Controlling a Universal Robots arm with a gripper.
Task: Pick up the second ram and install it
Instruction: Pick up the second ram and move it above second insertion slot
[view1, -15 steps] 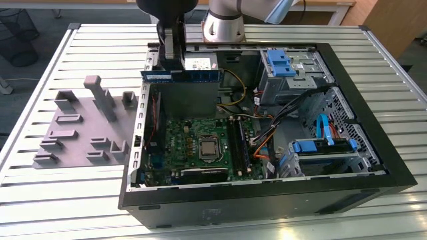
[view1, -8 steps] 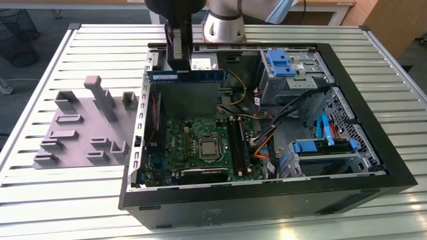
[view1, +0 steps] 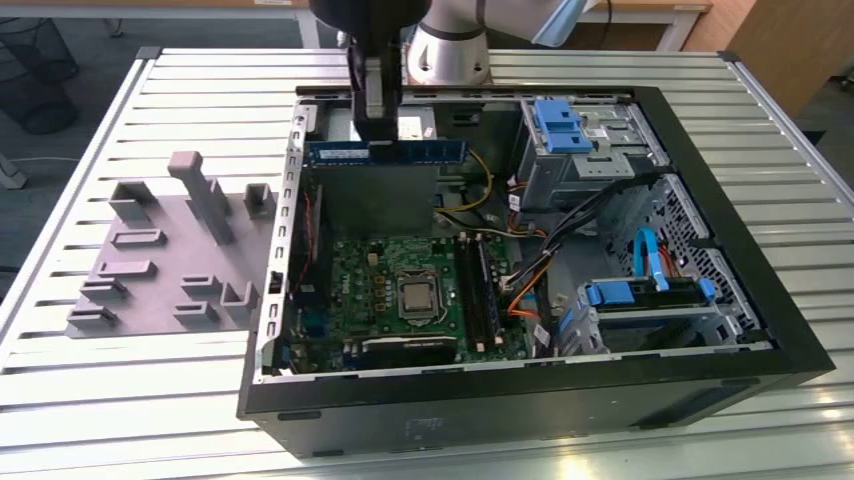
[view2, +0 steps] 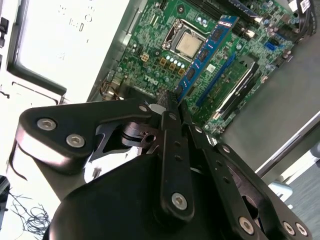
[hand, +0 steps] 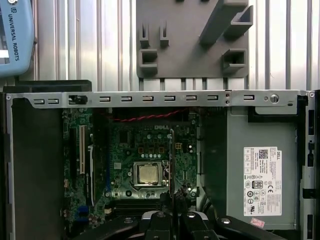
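Holding second ram (view1: 384, 152) clear over motherboard (view1: 380, 265)

Silver ribbed metal table (view1: 174, 400) across the exterior view, bright glare on its near slats. Past the far edge, grey floor (view1: 94, 38) and black wire-mesh basket (view1: 30, 75) at the exterior view's left, light-brown wooden panel (view1: 787, 45) at the exterior view's right

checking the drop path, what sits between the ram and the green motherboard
In the first wrist view, only air lies between the second ram and the motherboard.
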